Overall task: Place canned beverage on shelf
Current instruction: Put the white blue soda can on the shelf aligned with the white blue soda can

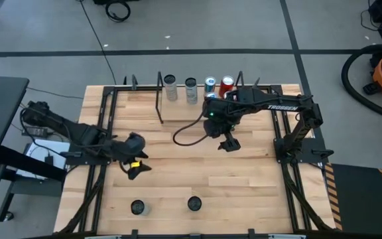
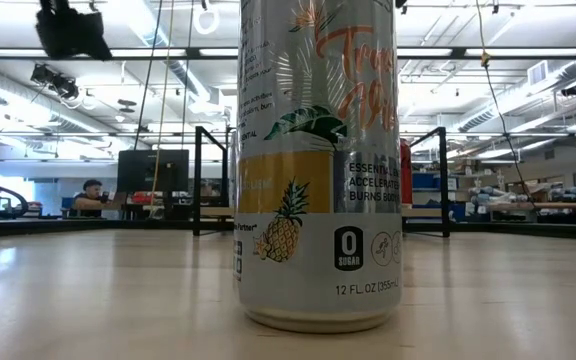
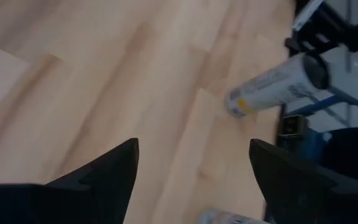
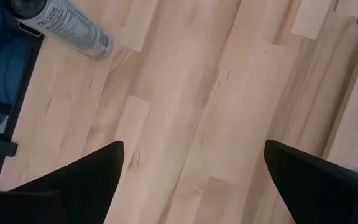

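Two canned beverages stand upright near the table's front edge, one to the left and one nearer the middle. The low view shows one of them close up, silver with a pineapple print. My left gripper hovers open above the table's left part, with a can ahead of it and nothing between its fingers. My right gripper hangs open over the table's middle, in front of the shelf. A silver can shows far off in its wrist view.
Several cans stand in a row at the shelf on the table's far side. Black frame rails run along the table's left and right edges. A black cable loops over the wood by the right arm. Bare wood lies between the grippers and the front cans.
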{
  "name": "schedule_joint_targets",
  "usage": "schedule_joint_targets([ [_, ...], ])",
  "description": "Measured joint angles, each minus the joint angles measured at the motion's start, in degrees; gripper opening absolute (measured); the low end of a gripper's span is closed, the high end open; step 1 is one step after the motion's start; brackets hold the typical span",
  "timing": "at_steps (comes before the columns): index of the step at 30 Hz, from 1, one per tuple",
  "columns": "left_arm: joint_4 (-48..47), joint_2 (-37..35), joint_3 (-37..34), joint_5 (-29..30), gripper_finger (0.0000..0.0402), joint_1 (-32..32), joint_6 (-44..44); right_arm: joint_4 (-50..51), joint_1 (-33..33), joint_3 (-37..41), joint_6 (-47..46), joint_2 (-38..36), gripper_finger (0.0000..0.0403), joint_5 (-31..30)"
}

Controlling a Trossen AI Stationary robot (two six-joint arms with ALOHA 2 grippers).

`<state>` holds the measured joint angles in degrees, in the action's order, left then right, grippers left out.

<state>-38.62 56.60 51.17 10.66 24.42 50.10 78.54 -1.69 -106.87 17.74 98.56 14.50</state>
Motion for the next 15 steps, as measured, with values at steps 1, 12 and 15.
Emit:
schedule_joint_targets([
  [1,0.8,0.0,-0.1,0.0,0.0307,1.0,0.7,0.0,0.0,0.0,0.1,0.0,0.0396,0.0],
  [12,3.3,0.0,-0.1,12.2,0.0307,18.2,9.5,-1.1,0.0,0.0,-0.1,0.0,0.0396,0.1],
  [15,2.7,0.3,-0.1,15.4,0.0307,23.6,12.0,-1.4,0.0,0.0,-0.2,0.0,0.0396,0.1],
])
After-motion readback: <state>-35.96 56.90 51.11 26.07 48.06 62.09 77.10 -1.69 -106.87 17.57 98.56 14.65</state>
